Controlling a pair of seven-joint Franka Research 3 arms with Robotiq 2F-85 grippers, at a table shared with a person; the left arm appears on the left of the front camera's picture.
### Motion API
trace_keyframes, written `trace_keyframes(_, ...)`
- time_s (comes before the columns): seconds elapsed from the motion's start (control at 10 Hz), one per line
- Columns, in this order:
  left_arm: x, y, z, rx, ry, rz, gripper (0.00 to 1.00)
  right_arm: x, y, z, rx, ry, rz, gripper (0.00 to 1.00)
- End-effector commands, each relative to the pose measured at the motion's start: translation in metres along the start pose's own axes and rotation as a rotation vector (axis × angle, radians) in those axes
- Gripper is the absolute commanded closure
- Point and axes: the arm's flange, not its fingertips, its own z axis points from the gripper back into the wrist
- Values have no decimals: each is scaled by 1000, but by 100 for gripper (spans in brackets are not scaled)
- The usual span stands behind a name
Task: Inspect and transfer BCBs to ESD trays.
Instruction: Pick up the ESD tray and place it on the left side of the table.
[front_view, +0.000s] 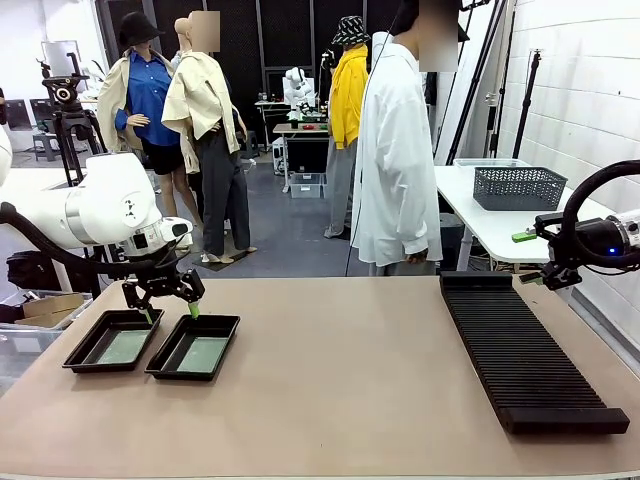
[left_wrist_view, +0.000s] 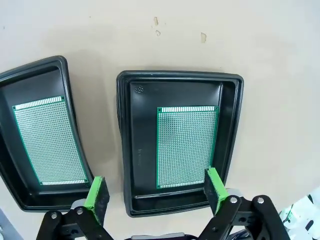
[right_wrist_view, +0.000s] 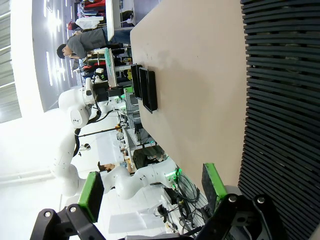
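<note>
Left gripper (left_wrist_view: 156, 192) hovers with jaws spread above two black ESD trays (left_wrist_view: 127, 150), a green BCB (left_wrist_view: 186, 146) lying flat directly below, while right gripper (right_wrist_view: 152, 187) gapes beside the ribbed rack (right_wrist_view: 282, 100)

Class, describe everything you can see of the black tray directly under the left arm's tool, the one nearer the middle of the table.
The tray is shallow, black and rectangular, apparently plastic, with a raised rim and rounded corners. It sits flat on the tan table, beside a matching tray without touching it. One green perforated board lies flat on its floor, leaving black margins around it. The left tool hangs open just above the near rim, gripping nothing.
</note>
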Motion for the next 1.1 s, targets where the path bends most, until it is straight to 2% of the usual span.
trace_keyframes(0.0,1,0,2,0,-12,0,0,0,2,-2,-9,-9,-3,0)
trace_keyframes(0.8,0,0,0,0,0,0,0,0,2,-2,-9,-9,-3,0)
trace_keyframes(1.0,0,28,31,-163,-49,118,0,0,2,-2,-9,-9,-3,0)
